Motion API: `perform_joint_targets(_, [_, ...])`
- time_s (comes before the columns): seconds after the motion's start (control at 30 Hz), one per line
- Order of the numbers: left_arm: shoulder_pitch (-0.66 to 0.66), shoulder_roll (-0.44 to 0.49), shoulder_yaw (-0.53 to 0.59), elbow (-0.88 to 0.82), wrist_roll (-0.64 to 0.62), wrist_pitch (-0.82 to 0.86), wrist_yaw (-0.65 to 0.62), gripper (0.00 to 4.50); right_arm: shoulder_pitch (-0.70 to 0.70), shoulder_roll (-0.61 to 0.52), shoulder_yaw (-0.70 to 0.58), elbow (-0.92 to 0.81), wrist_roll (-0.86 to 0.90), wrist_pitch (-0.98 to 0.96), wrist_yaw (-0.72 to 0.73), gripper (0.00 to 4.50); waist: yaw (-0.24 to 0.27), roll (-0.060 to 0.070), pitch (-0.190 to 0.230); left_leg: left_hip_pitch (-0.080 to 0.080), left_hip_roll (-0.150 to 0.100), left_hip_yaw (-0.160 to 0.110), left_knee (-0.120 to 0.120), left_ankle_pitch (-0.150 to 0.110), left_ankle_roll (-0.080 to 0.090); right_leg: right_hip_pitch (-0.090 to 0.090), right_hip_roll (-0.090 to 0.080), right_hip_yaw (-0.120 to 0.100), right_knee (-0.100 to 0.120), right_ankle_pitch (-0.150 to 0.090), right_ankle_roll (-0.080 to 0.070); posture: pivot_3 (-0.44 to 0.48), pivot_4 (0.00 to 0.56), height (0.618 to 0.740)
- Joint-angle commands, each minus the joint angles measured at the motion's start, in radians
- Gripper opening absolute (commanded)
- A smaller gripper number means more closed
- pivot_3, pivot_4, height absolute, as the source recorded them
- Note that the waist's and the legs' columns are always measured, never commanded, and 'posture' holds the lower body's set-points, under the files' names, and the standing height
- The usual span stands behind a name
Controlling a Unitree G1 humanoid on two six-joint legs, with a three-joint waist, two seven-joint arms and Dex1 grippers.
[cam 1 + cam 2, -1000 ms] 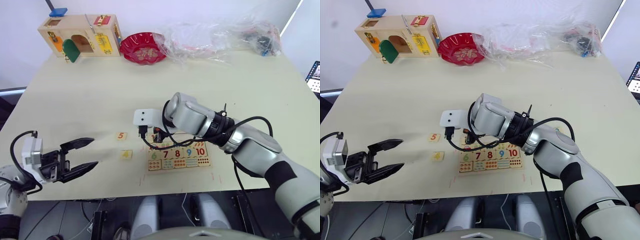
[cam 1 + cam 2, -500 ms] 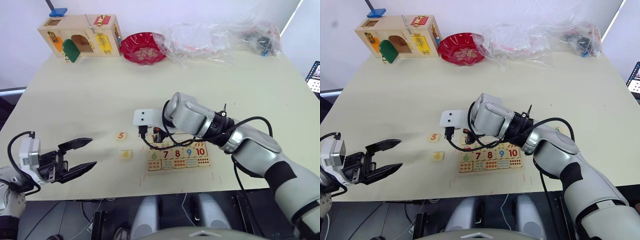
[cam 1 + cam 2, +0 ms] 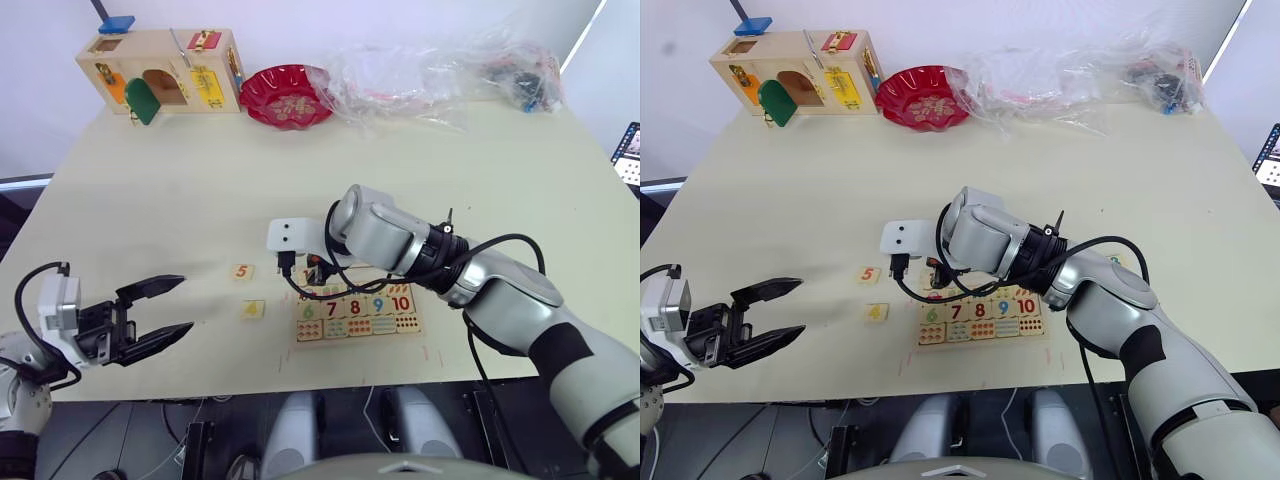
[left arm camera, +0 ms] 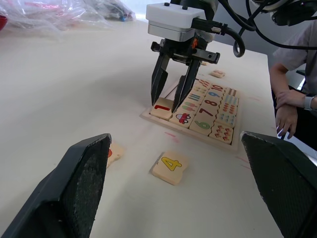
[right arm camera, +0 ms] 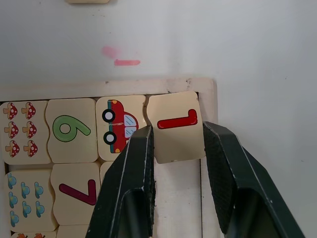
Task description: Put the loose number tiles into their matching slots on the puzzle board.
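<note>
Still grips the 1 tile (image 5: 176,121) between clamped right gripper (image 5: 177,134) fingers, skewed and unseated at the puzzle board (image 5: 208,99) corner, with left gripper (image 3: 187,303) fingers apart, drawn slightly back from the 4 tile (image 3: 252,309) and 5 tile (image 3: 241,271) on the bench (image 3: 150,180).

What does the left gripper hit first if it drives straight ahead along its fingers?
Most likely the right gripper, as the fingers would pass above the loose 4 tile, which lies nearly centred ahead of the open left gripper. The 5 tile sits just off that line. Beyond them comes the puzzle board. The gripper is well above the table.
</note>
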Motion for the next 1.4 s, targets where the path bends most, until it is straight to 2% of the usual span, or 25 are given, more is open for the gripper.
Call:
perform_joint_targets(0.03, [-0.007, 0.01, 0.022, -0.009, -0.002, 0.0, -0.031, 4.5, 0.009, 0.009, -0.009, 0.003, 0.004, 0.004, 0.016, 0.87, 0.0, 0.0, 0.0, 0.0, 0.0, 0.0, 0.0, 0.0, 0.0, 0.0, 0.0, 0.0, 0.0, 0.0, 0.0, 0.0, 0.15, 0.74])
perform_joint_targets(0.17, [-0.011, 0.008, 0.022, -0.008, 0.001, 0.002, -0.031, 4.5, 0.01, 0.011, -0.011, 0.003, 0.003, 0.005, 0.019, 0.87, 0.0, 0.0, 0.0, 0.0, 0.0, 0.0, 0.0, 0.0, 0.0, 0.0, 0.0, 0.0, 0.0, 0.0, 0.0, 0.0, 0.15, 0.74])
perform_joint_targets(0.33, [-0.02, 0.001, 0.031, -0.003, 0.004, 0.012, -0.031, 4.5, 0.01, 0.011, -0.016, -0.001, 0.0, 0.006, 0.022, 3.21, 0.0, 0.0, 0.0, 0.0, 0.0, 0.0, 0.0, 0.0, 0.0, 0.0, 0.0, 0.0, 0.0, 0.0, 0.0, 0.0, 0.15, 0.74])
perform_joint_targets(1.03, [-0.062, 0.013, 0.019, 0.028, 0.011, 0.018, -0.031, 4.5, -0.06, -0.081, -0.134, -0.105, 0.04, -0.012, 0.092, 3.21, 0.0, 0.0, 0.001, 0.0, 0.0, 0.0, -0.001, 0.0, 0.0, 0.0, 0.0, -0.001, -0.001, 0.0, 0.0, 0.0, 0.15, 0.74])
perform_joint_targets(1.2, [-0.073, 0.016, 0.013, 0.027, 0.011, 0.023, -0.031, 4.5, 0.042, -0.057, -0.307, -0.139, 0.092, -0.086, 0.006, 3.21, 0.001, -0.001, 0.0, -0.001, 0.0, -0.001, -0.001, 0.0, 0.0, 0.0, 0.0, -0.001, -0.001, 0.0, 0.0, 0.0, 0.15, 0.74])
perform_joint_targets(1.4, [-0.075, 0.013, 0.006, 0.022, 0.01, 0.027, -0.031, 4.5, 0.079, -0.075, -0.307, -0.144, 0.111, -0.132, 0.043, 3.21, 0.0, -0.001, 0.001, -0.001, 0.0, 0.0, -0.001, 0.0, 0.0, 0.0, 0.0, -0.001, -0.001, 0.0, 0.0, 0.0, 0.15, 0.74])
